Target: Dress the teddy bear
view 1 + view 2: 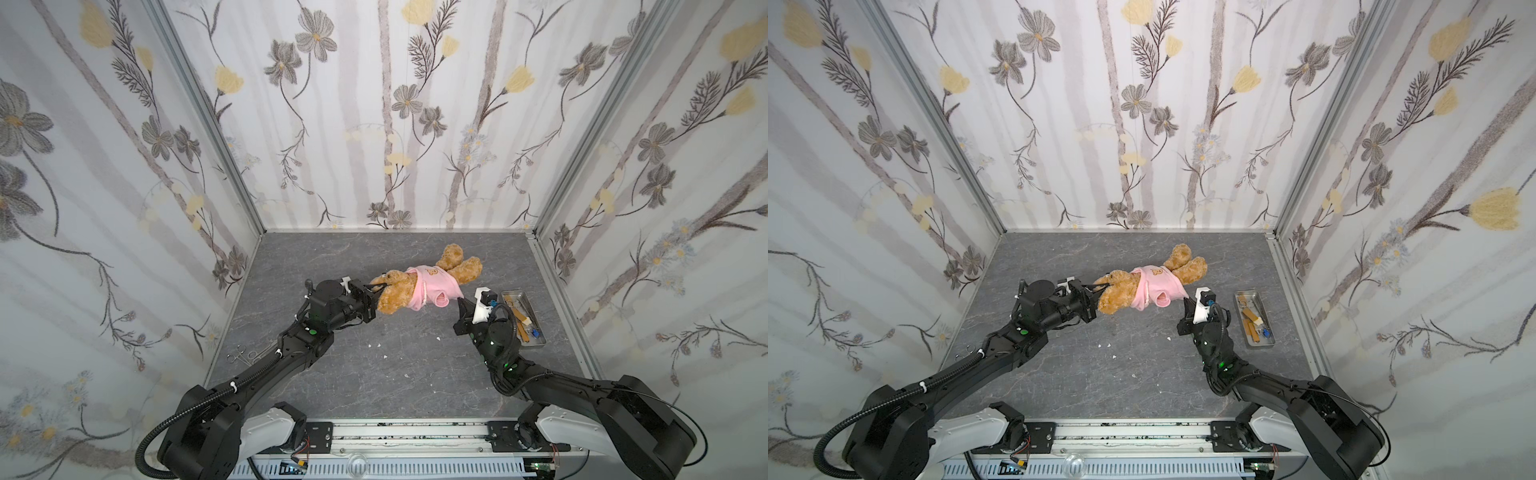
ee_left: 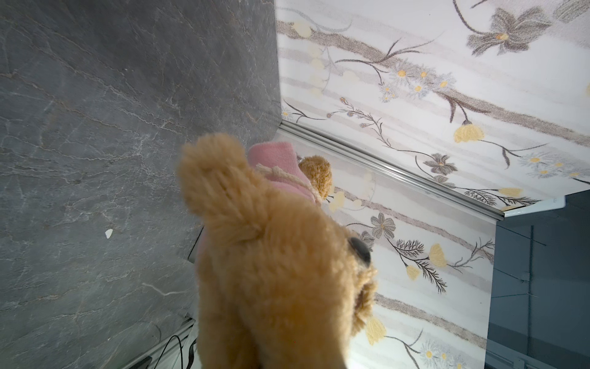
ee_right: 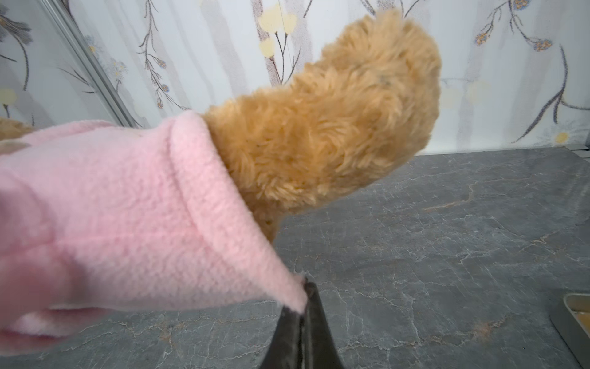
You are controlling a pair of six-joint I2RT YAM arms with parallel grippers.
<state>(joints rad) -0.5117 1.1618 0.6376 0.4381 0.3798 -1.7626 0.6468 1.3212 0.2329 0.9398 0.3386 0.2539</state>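
The golden-brown teddy bear (image 1: 395, 297) (image 1: 1117, 297) stretches between my two grippers, head to the left and legs (image 1: 465, 270) toward the back right. A pink hoodie (image 1: 428, 286) (image 1: 1154, 286) covers its torso. My left gripper (image 1: 376, 297) (image 1: 1098, 297) is shut on the bear's head. In the left wrist view the bear's head (image 2: 271, 271) fills the foreground and hides the fingers. My right gripper (image 1: 460, 302) (image 1: 1185, 305) (image 3: 301, 300) is shut on a corner of the hoodie's hem (image 3: 127, 207), which is pulled taut. A furry leg (image 3: 335, 127) sticks out past the hem.
A metal tray (image 1: 510, 296) (image 1: 1239, 294) (image 3: 571, 316) with small tools stands just right of my right gripper. Metal forceps (image 1: 245, 356) lie by the left wall under the left arm. Small white scraps (image 1: 384, 356) dot the grey tabletop. Floral walls close three sides.
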